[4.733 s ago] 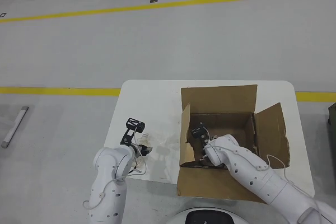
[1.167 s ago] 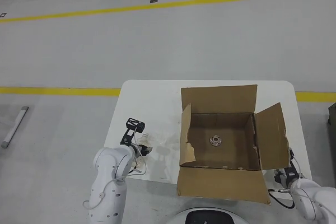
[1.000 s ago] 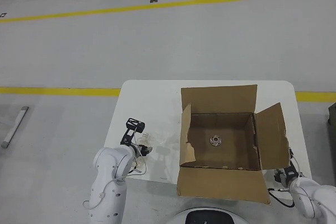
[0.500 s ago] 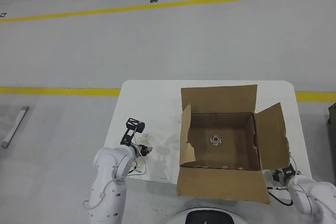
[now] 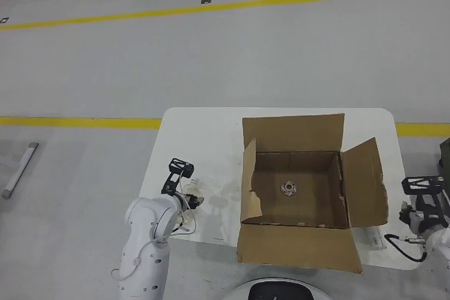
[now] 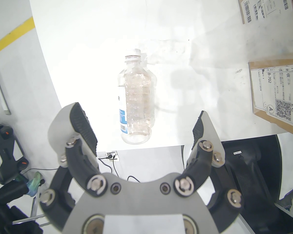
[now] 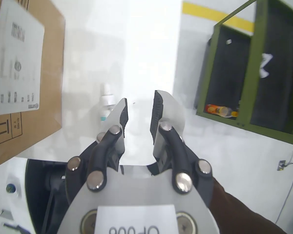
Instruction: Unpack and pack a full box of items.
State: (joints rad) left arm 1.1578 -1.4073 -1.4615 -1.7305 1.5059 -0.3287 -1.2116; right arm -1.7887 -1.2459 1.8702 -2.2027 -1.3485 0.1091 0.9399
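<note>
Top: box (image 5: 296, 249) open mid-table (image 5: 202, 135), one small round part (image 5: 288, 186) on its floor, unidentifiable. Left pincer (image 5: 181, 166) over table left of box, right pincer (image 5: 422, 183) at table's right edge.

Left wrist: my jaws wide, empty. Clear bottle (image 6: 136, 103) lies below, between them. I'd drop straight, close across body, not neck.

Right wrist: right pincer barely parted, holding nothing. Small white bottle (image 7: 107, 99) beside box flap, half hidden behind pincer's left jaw.
</note>
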